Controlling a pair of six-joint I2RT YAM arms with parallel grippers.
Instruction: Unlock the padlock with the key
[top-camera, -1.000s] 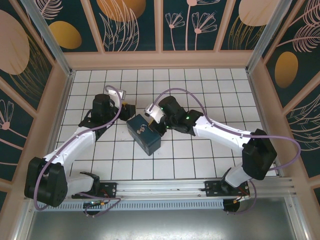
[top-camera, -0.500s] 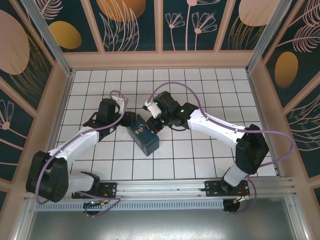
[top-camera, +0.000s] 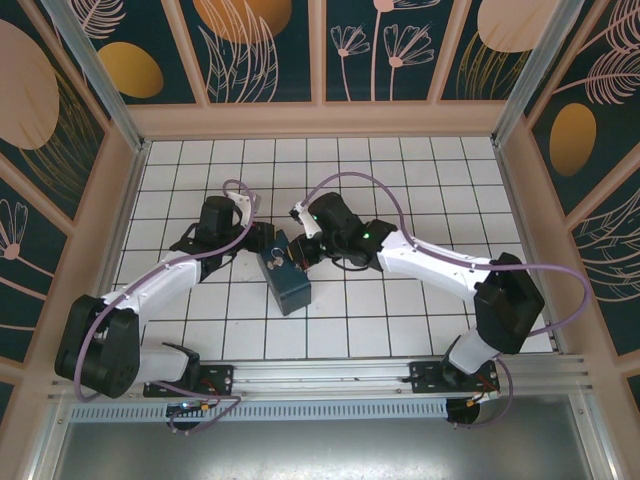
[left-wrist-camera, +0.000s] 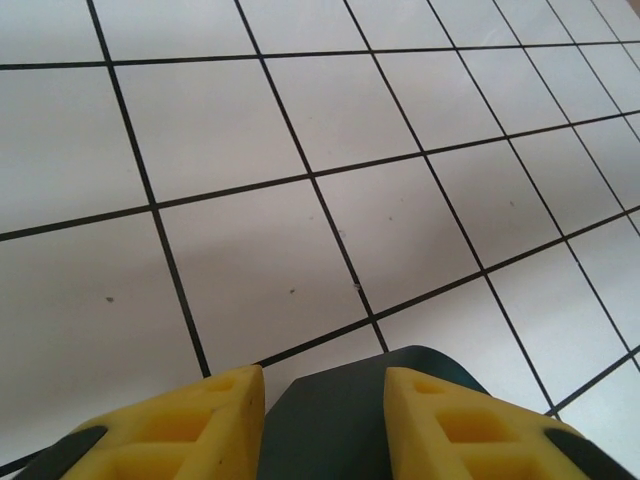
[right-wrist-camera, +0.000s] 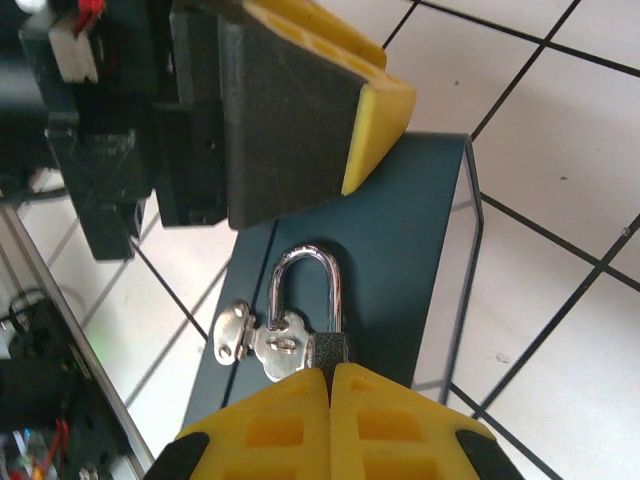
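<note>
From above, a dark teal rectangular box (top-camera: 287, 283) lies closed at the middle of the white tiled table (top-camera: 400, 320), its long side running from upper left to lower right. Both white arms reach in from the bottom corners and bend toward it. The left gripper (top-camera: 262, 241) is at the box's upper-left end and the right gripper (top-camera: 298, 252) is at its upper-right side.

In the left wrist view, two yellow fingers (left-wrist-camera: 170, 435) sit at the bottom edge. A rounded corner of the box shows in the space between them, and this claw is part open against the box, not clamped on it.

In the right wrist view, a small padlock (right-wrist-camera: 318, 330) with a dark body and silvery U-shaped shackle hangs through a silver metal hasp (right-wrist-camera: 248, 340) on the box's face, at lower centre. The right claw's yellow fingertips (right-wrist-camera: 270, 430) are pressed tightly together, touching the padlock's body. Whether anything is pinched between them cannot be told. A black-padded finger of the left gripper presses on the box's far end, upper centre.
</note>
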